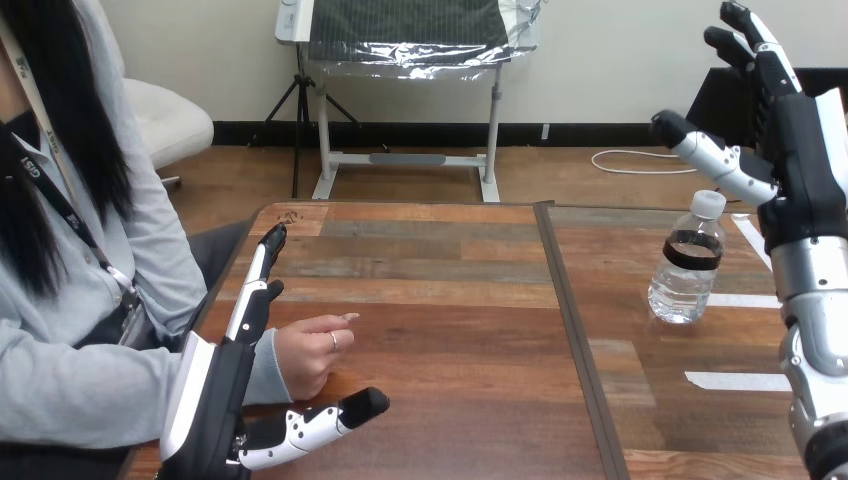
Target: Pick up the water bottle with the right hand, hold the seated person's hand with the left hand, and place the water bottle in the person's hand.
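Head view | water bottle [688, 262] | clr, wht cap, drk label | upright

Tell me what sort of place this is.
Probably a robot test setup: a wooden table with white tape strips stuck on it, a lone water bottle by the right hand, and the person's hand resting beside the left hand.

Middle of the table [450, 330] is wide open, nothing standing between the water bottle [688, 270] near the right edge and the person's hand [305, 355] by the left edge. The left hand [218, 400] boxes that hand in on its edge side and near side. The right hand [800, 160] hangs just right of the bottle.
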Robot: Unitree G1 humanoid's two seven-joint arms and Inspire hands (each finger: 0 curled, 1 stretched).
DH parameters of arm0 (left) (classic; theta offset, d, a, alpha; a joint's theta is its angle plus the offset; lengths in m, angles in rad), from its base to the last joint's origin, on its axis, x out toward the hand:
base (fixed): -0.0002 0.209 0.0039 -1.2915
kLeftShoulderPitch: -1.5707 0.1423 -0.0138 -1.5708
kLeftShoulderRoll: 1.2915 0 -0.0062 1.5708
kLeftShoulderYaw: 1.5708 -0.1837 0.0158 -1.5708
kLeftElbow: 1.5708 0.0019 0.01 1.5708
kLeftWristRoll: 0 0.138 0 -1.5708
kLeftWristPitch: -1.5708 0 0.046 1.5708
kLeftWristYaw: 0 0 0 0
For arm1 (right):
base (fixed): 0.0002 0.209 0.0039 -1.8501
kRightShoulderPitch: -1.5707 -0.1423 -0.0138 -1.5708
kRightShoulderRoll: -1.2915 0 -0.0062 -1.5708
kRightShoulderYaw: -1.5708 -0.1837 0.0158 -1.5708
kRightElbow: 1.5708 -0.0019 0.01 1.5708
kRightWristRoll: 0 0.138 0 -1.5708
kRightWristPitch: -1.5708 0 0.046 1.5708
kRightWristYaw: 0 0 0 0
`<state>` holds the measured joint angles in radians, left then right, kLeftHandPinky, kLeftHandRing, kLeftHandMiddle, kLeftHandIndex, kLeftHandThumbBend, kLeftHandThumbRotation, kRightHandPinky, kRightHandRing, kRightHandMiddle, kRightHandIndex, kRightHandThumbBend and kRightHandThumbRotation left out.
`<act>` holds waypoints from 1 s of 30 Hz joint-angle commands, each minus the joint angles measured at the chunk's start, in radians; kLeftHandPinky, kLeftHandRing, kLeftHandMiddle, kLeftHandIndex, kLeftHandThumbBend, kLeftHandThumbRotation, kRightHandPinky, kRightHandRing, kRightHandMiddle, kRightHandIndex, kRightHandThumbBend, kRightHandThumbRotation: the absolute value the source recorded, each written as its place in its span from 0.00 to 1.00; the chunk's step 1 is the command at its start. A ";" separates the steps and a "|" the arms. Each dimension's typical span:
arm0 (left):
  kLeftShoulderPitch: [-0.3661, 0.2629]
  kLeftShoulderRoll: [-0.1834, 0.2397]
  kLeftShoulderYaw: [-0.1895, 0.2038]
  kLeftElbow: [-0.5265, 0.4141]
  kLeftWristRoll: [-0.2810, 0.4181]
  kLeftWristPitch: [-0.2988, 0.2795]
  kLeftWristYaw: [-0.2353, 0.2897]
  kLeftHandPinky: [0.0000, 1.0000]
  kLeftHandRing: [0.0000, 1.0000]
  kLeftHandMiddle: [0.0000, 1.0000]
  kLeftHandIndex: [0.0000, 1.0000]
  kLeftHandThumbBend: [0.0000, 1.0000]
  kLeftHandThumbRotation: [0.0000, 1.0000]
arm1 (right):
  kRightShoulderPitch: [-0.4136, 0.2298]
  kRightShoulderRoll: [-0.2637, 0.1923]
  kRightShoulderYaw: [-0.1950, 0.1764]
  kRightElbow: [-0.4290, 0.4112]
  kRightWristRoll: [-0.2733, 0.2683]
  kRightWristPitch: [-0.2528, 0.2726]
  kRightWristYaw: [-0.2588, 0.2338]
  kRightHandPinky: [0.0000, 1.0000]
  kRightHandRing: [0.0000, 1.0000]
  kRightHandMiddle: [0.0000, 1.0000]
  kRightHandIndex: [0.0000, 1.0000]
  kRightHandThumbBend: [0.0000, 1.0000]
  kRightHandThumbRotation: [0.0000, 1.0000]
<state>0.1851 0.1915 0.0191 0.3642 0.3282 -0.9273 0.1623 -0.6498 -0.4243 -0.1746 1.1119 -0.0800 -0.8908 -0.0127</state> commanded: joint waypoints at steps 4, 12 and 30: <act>-0.052 0.014 0.013 -0.042 0.003 -0.008 0.012 0.91 0.98 1.00 0.99 1.00 0.59 | -0.137 -0.039 0.012 0.049 -0.037 0.069 -0.068 0.93 0.92 0.87 0.92 1.00 0.55; -0.047 0.014 0.015 -0.052 0.002 -0.007 0.013 0.89 0.97 1.00 0.98 1.00 0.59 | -0.178 -0.059 0.034 0.093 -0.078 0.142 -0.113 0.90 0.92 0.87 0.92 1.00 0.55; -0.036 0.014 0.017 -0.057 -0.008 -0.016 0.013 0.89 0.97 0.99 0.98 1.00 0.58 | -0.232 -0.075 0.085 0.172 -0.153 0.318 -0.164 0.90 0.91 0.86 0.92 1.00 0.51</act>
<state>0.1862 0.1918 0.0200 0.3468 0.3249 -0.9275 0.1665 -0.7879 -0.4794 -0.1117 1.2636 -0.2146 -0.6149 -0.1497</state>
